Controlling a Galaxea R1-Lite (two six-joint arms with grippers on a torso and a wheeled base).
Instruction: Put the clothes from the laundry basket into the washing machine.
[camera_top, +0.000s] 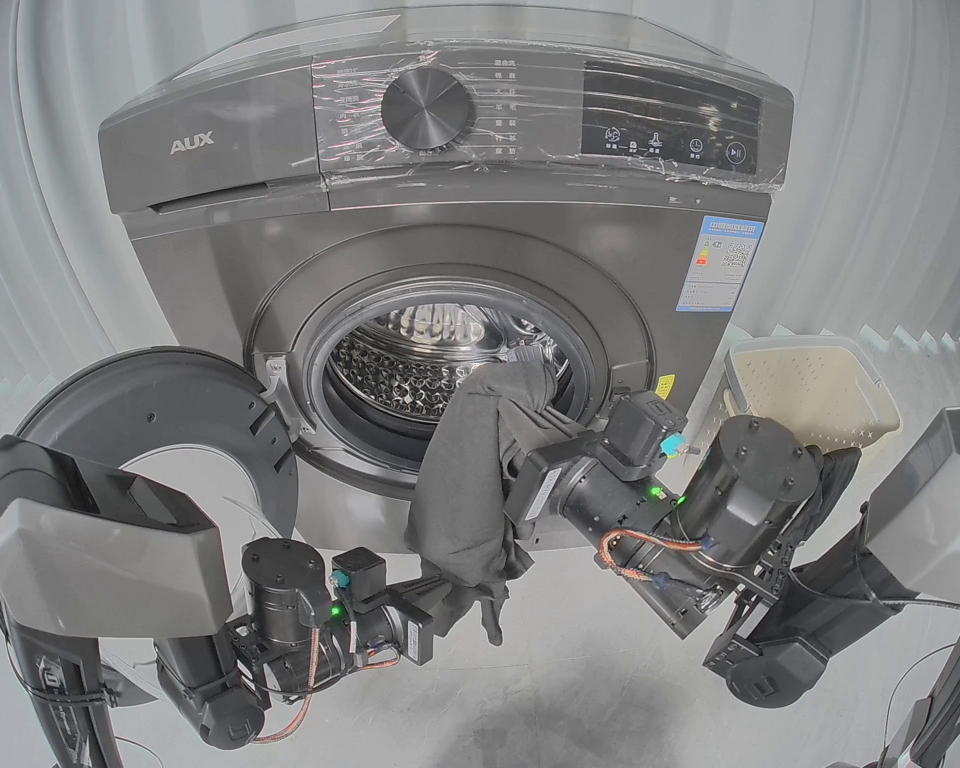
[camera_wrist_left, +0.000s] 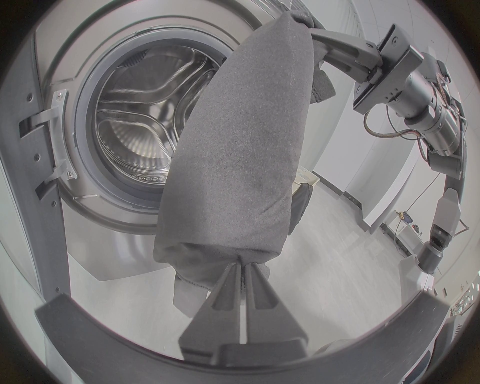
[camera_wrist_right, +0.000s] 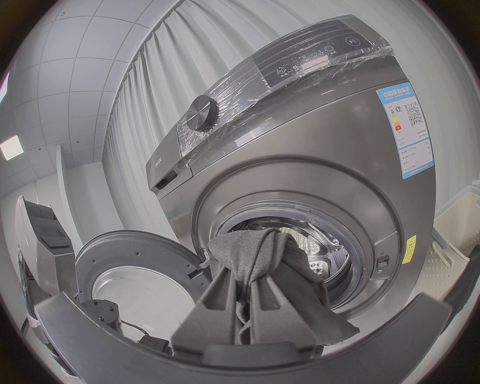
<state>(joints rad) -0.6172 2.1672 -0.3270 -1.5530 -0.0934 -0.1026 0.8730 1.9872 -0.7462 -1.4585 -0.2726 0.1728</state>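
Observation:
A dark grey garment (camera_top: 465, 470) hangs stretched in front of the washing machine's open drum (camera_top: 420, 370). My right gripper (camera_top: 527, 405) is shut on its upper end at the drum mouth's right side, where the cloth bunches around the fingers (camera_wrist_right: 220, 300). My left gripper (camera_top: 447, 603) is lower, well above the floor, shut on the garment's bottom edge (camera_wrist_left: 220, 260). In the left wrist view the garment (camera_wrist_left: 240, 150) runs up from my left gripper (camera_wrist_left: 243, 270) toward the right arm. In the right wrist view my right gripper (camera_wrist_right: 243, 282) holds the garment (camera_wrist_right: 255, 252) at the drum (camera_wrist_right: 320, 250).
The round machine door (camera_top: 150, 420) stands swung open on the left, just above my left arm. A cream laundry basket (camera_top: 810, 385) sits to the machine's right, with another dark cloth (camera_top: 835, 490) hanging at its front behind my right arm. Bare floor lies below.

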